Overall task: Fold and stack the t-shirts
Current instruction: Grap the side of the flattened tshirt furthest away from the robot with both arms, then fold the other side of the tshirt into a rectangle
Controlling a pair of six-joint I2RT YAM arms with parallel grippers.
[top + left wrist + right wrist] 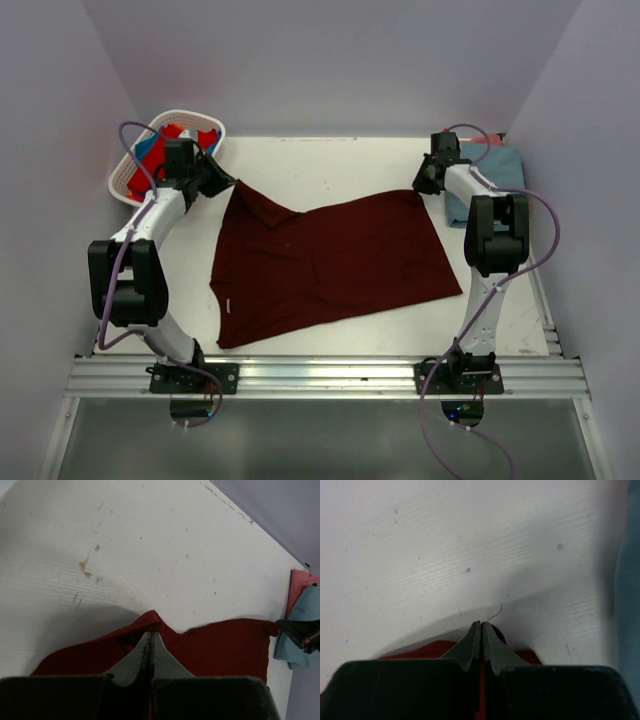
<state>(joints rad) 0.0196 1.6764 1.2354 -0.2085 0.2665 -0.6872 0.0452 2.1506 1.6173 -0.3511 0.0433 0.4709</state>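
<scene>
We are looking down on a white table (330, 165) where a dark maroon t-shirt (330, 265) is lying spread out between the two arms, its near hem angling toward the arms' bases. The left gripper (151, 639) is pinching the shirt's far left corner, jaws pressed tight together on a small peak of maroon cloth. The right gripper (481, 627) is doing the same at the far right corner, jaws closed flat on the fabric's edge, with a loose thread (496, 613) curling out just past the tips. At both grips the cloth is casting a soft shadow on the tabletop, so we are reading the two corners as raised a little while the rest of the shirt is resting flat.

At the far left corner of the table, just behind the left arm, a white slatted basket (125, 182) is sitting tilted, holding a red shirt (172, 131) and a blue shirt (152, 152) bundled together. At the far right, beside the right arm, a folded grey-blue shirt (505, 165) is lying by the wall, with a salmon pink shirt (299, 582) showing at its edge. We are unable to tell how many garments are sitting in either pile.
</scene>
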